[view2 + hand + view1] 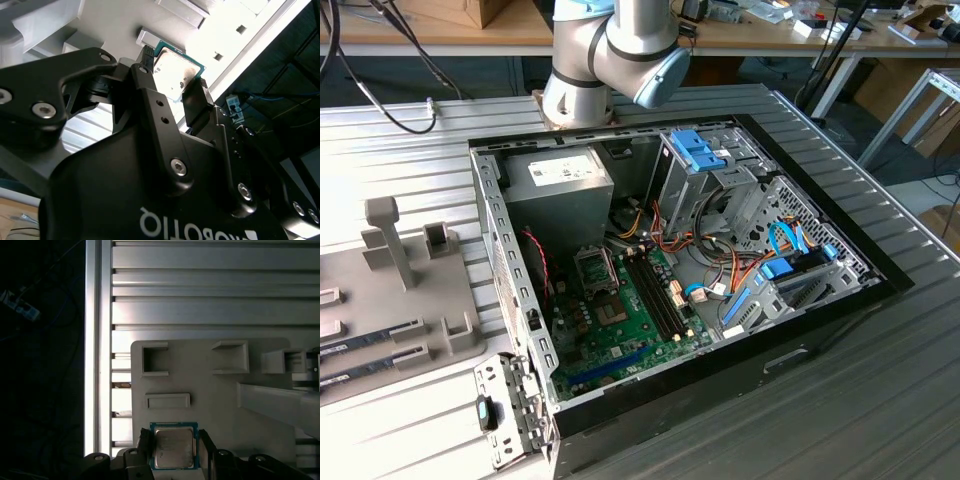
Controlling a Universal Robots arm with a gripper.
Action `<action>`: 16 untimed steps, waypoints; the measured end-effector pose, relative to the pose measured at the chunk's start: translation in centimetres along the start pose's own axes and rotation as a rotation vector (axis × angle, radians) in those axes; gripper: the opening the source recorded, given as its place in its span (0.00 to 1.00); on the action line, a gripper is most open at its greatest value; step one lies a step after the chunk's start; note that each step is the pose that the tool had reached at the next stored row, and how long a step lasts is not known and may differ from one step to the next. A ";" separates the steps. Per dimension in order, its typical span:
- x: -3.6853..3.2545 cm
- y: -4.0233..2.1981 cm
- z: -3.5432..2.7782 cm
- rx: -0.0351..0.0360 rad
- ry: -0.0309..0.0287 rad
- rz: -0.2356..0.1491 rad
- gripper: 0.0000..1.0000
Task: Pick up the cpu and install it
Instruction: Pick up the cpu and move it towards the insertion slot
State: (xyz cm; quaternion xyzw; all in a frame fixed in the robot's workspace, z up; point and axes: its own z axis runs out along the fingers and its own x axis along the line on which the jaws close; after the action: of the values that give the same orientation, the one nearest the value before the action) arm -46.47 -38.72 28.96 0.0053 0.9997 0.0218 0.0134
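Now, cpu [172, 447]: pinched by 2 opp. edges, over grey fixture tray [220, 410].
Gripper [172, 80]: fingers closed on cpu.
Handling: light, stiff, underside prob. fragile; hold edges only.

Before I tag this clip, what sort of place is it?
Most likely a robotics lab or workshop: an open computer case sits on a slatted aluminium table, with cluttered wooden workbenches behind, and the fingers hold a cpu.
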 end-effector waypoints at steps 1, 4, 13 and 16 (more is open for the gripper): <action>0.00 0.00 -0.02 0.0000 -0.0001 0.000 0.47; 0.00 0.00 -0.07 0.0000 0.0000 0.000 0.47; -0.01 0.01 -0.27 -0.0002 -0.0001 0.000 0.47; -0.01 0.01 -0.32 -0.0002 0.0000 0.000 0.47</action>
State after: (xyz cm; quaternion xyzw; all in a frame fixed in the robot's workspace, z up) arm -46.47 -38.72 29.28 0.0053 0.9997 0.0219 0.0135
